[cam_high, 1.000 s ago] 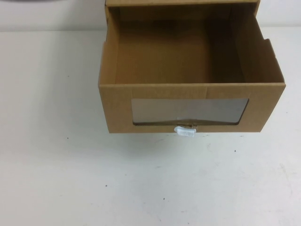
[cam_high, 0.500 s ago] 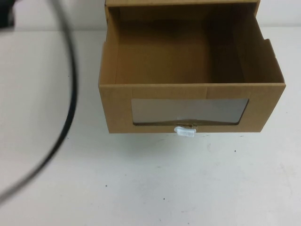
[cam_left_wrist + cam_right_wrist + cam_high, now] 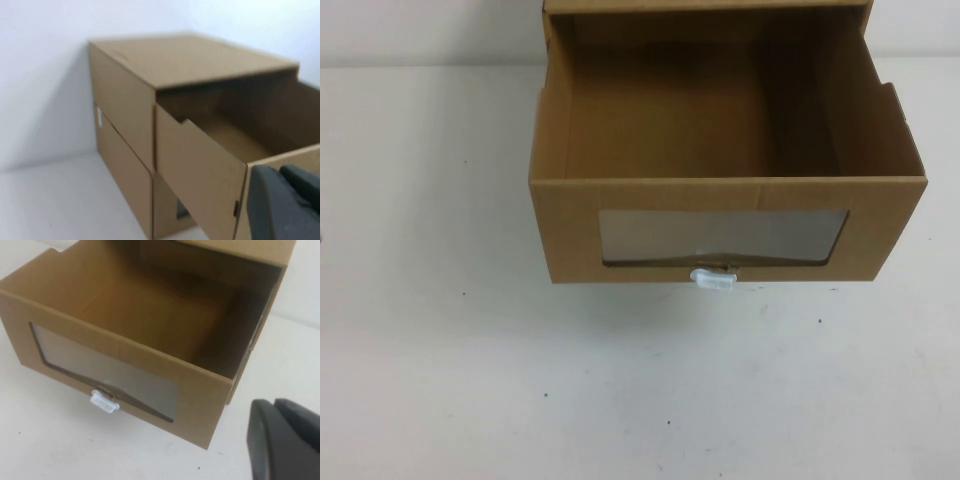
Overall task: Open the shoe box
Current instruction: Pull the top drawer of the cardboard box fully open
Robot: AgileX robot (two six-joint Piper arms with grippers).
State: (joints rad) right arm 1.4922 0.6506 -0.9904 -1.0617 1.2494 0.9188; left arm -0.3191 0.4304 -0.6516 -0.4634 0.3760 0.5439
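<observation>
Shoe box [image 3: 725, 195] sits far-centre on the table [image 3: 440, 380], its drawer [image 3: 660, 120] drawn out toward the near side, empty — I judge it open. Slide axis runs near–far; pull tab [image 3: 712, 279] hangs mid-front below the window [image 3: 720, 235]. Left gripper [image 3: 278, 172], jaws together, hovers off the drawer's near-left corner; right gripper [image 3: 274, 404], jaws together, off its near-right corner. Neither touches the box, nothing in the way

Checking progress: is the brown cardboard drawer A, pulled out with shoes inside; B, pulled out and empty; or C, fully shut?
B: the brown cardboard drawer stands pulled out, its inside bare; left tool at its left, right tool at its front right, both shut.
</observation>
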